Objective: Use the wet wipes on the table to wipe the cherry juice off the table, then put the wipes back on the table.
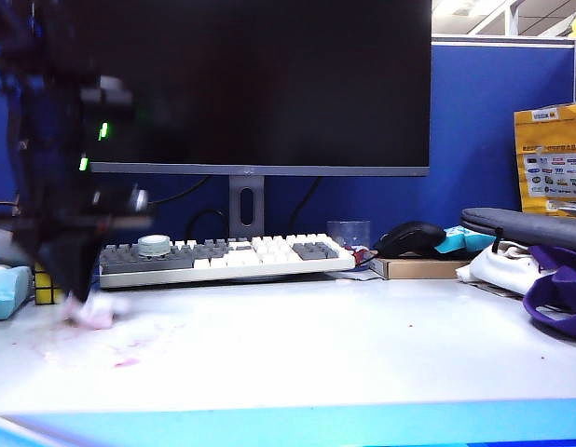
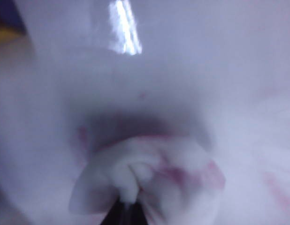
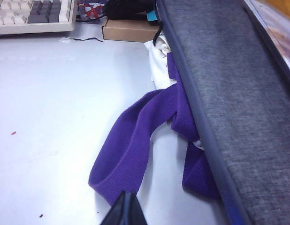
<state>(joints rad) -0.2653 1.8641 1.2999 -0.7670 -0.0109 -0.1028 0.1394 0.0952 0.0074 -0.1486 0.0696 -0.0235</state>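
The wide glossy white table with a light blue front edge is standing in front of a blue partition wall, and a large dark monitor on a grey stand is occupying the back of the scene. A white and grey keyboard is lying below the monitor, with a black computer mouse resting on a flat brown cardboard box to its right. At the far right of the exterior view, a grey fabric sleeve is lying over purple woven bag straps and a white cloth.

The left gripper is working at the left side of the exterior view, where the arm is appearing dark and motion-blurred. Its jaws are pinching the small crumpled white wet wipes and pressing the sheet against the table. The wipes are showing pink stains across their folds. The thin reddish-pink cherry juice is lying as faint smears and small blotches on the table just to the right of the wipes.

The right gripper is hovering over the right side of the table, near the purple straps, with its dark fingertips pressed together and holding nothing.
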